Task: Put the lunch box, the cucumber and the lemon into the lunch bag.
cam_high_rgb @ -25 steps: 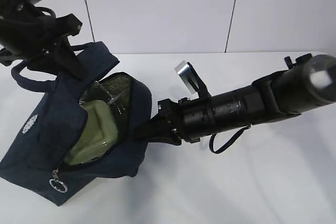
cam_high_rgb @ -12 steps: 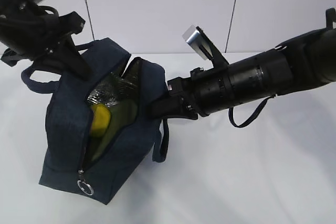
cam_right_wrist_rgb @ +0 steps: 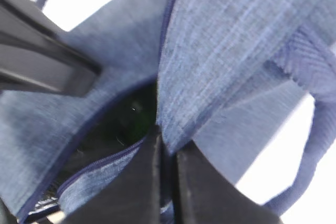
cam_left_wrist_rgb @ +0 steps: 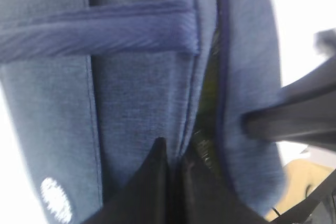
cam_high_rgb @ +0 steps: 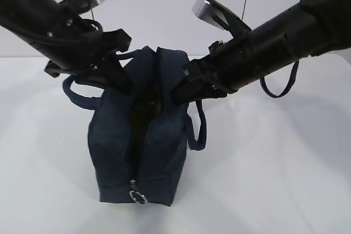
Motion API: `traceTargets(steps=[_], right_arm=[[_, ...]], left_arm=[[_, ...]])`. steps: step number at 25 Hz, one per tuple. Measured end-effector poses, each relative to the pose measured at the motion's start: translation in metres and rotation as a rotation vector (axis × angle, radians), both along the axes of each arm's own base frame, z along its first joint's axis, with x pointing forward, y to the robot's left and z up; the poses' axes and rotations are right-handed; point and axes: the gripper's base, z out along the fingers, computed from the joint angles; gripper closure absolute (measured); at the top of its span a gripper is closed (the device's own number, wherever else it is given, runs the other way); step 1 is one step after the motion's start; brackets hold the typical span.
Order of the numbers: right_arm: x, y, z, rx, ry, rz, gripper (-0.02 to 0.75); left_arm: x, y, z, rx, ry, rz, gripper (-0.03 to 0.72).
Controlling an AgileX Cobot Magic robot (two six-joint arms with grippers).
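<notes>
The left gripper (cam_high_rgb: 122, 82) has its fingers pinched tight on the left edge of the lunch bag (cam_high_rgb: 118, 135) opening, up by the handle. The bag stands upright on the white table (cam_high_rgb: 263, 179), zipper ring (cam_high_rgb: 137, 196) hanging low at the front. Over on the right, the right gripper (cam_high_rgb: 178, 92) is clamped onto the opposite edge of the opening, so the slit sits narrow between them.
</notes>
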Motion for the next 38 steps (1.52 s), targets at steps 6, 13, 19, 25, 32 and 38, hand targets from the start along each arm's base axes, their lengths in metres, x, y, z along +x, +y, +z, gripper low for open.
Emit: traceTargets(steps=[6,13,19,25,32,38], right_arm=[[0.007,-0.008,0.018,-0.154,-0.019,-0.004,0.738],[0.008,-0.012,0.021,-0.207,-0.028,0.001,0.738],[0.009,-0.015,0.019,-0.248,-0.057,0.004,0.738],[0.010,-0.016,0.020,-0.266,-0.096,0.037,0.738],[0.015,-0.012,0.022,-0.256,-0.168,0.103,0.738],[0.028,-0.006,0.025,-0.248,-0.220,0.132,0.738]], left_arm=[[-0.003,-0.030,-0.013,-0.042,-0.002,-0.030,0.690],[0.001,-0.037,-0.010,-0.073,-0.067,0.013,0.690],[0.004,-0.037,-0.010,-0.075,-0.092,0.030,0.690],[0.006,-0.035,-0.010,-0.054,-0.122,0.030,0.690],[0.007,-0.034,-0.013,-0.021,-0.138,0.014,0.690],[0.012,-0.034,-0.013,-0.028,-0.175,0.045,0.690]])
